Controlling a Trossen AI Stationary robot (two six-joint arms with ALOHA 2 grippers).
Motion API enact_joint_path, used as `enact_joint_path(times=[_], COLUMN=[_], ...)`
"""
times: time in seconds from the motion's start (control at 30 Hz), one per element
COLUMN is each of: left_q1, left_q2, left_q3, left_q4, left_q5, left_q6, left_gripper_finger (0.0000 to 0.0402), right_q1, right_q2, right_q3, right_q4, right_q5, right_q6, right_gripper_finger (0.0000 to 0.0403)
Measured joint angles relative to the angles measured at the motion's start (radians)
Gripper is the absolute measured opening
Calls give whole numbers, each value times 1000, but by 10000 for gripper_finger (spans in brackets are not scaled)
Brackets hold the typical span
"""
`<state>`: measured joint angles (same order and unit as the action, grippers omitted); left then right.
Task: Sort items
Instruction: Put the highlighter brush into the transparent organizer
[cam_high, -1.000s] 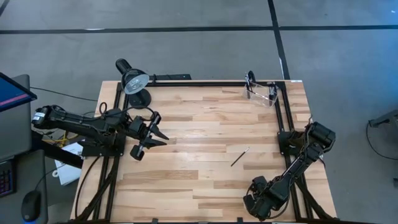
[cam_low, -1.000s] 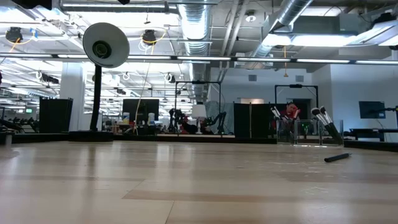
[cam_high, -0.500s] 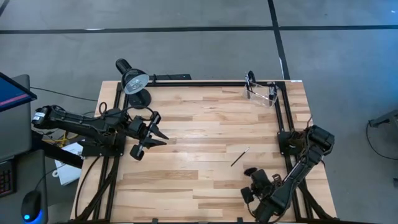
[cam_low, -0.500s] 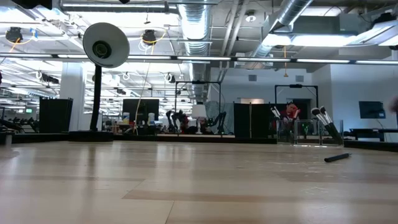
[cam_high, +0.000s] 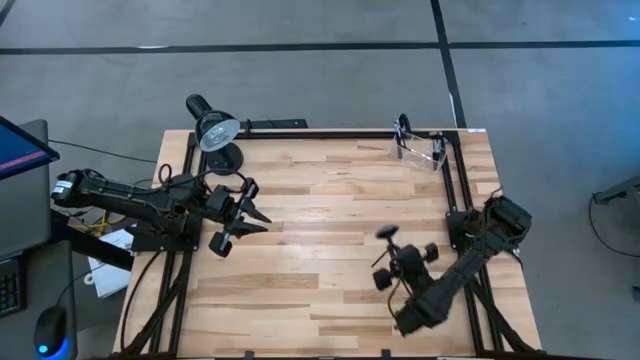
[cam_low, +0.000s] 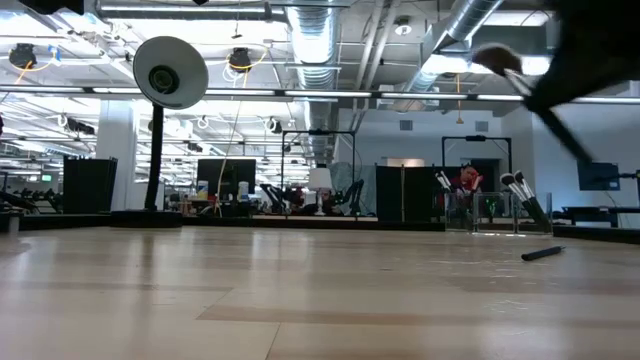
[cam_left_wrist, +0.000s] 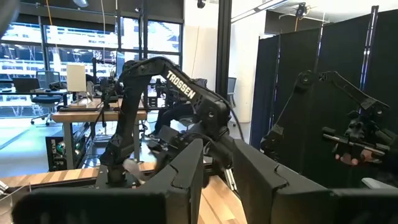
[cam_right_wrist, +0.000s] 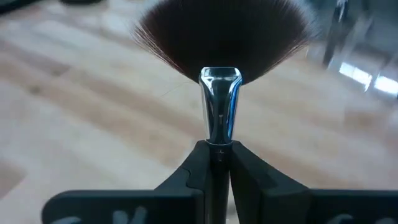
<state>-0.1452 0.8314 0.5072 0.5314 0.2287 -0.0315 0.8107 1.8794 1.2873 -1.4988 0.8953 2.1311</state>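
My right gripper (cam_right_wrist: 217, 146) is shut on a fan brush with a wide black fan head (cam_right_wrist: 224, 31) and a silver ferrule. In the high view this gripper (cam_high: 392, 256) hangs over the right middle of the table. It is a dark blur (cam_low: 590, 50) in the low view. One slim dark brush (cam_low: 543, 254) lies flat on the wood. Several more brushes (cam_low: 520, 190) stand in the clear container (cam_high: 420, 148) at the far right corner. My left gripper (cam_high: 262, 222) waits open and empty near the left edge, also seen in its wrist view (cam_left_wrist: 217, 180). My right gripper pinches the fan brush between its two fingers on the dark handle just behind the silver ferrule (cam_right_wrist: 219, 109). The brush lies along the fingers, with its fan head sticking out past the fingertips (cam_right_wrist: 198, 155). It is lifted clear of the table.
A black desk lamp (cam_high: 215, 132) stands at the far left corner, and its round head (cam_low: 170, 72) shows in the low view. Black frame rails (cam_high: 455, 190) run along the table's sides. Bare wood (cam_high: 320, 200) lies between the two arms.
My right arm has swung from the near right corner toward the far edge and the table's middle. It now shows in the low view's upper right. The brush lying on the table has stayed where it was.
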Motion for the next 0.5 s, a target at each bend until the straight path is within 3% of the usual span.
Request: enact_joint_path(times=[0.17, 0.5], left_q1=[0, 1], left_q2=[0, 0], left_q3=[0, 0], left_q4=[6, 13], left_q5=[0, -26], left_q6=[7, 56], left_gripper_finger=[83, 83], right_q1=[-159, -511], right_q2=[-5, -31], right_q3=[0, 1], right_q4=[5, 364], right_q5=[79, 107], right_q6=[-179, -856], right_gripper_finger=[32, 30])
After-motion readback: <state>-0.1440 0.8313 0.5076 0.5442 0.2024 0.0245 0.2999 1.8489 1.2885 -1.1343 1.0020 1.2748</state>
